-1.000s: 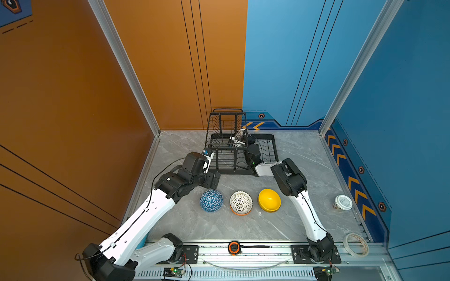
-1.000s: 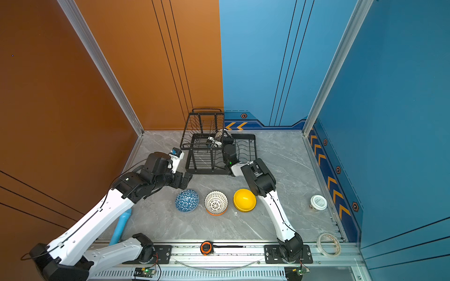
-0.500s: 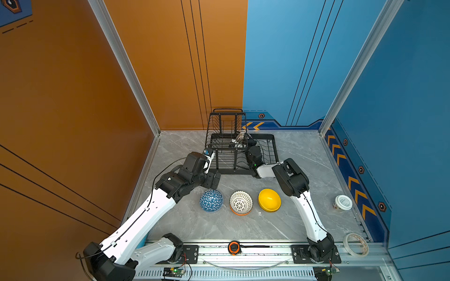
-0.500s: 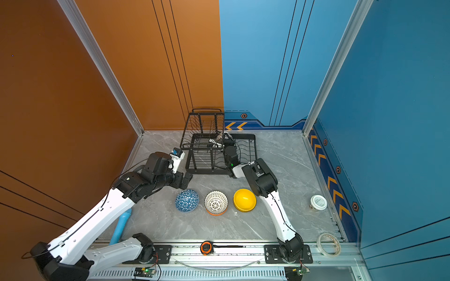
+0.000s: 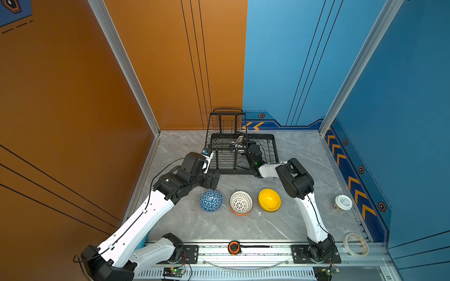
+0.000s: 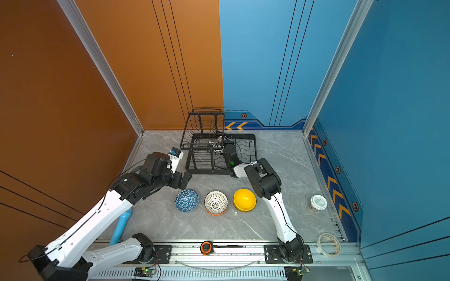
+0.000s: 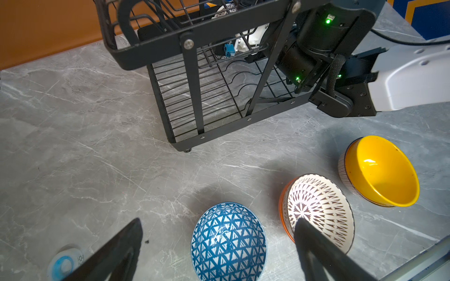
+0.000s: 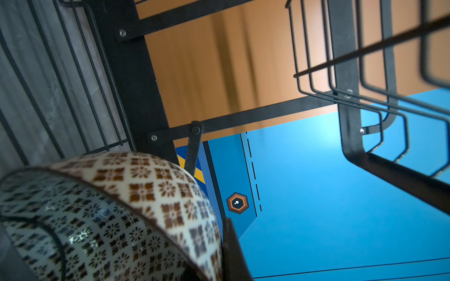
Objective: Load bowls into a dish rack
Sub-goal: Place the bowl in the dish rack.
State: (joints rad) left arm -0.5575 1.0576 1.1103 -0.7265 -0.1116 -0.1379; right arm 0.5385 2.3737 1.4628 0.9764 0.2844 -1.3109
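grey marbled table carries a black wire dish rack; its raised basket tier stands close by the right hand, clamped on a white brown-flowered bowl inside. left hand, spread wide, hovers just beside a blue-white triangle-patterned bowl out front.

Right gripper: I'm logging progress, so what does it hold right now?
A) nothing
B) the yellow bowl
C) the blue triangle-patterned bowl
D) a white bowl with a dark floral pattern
D: the right wrist view shows the right gripper shut on the rim of the floral-patterned bowl, among the dish rack wires.
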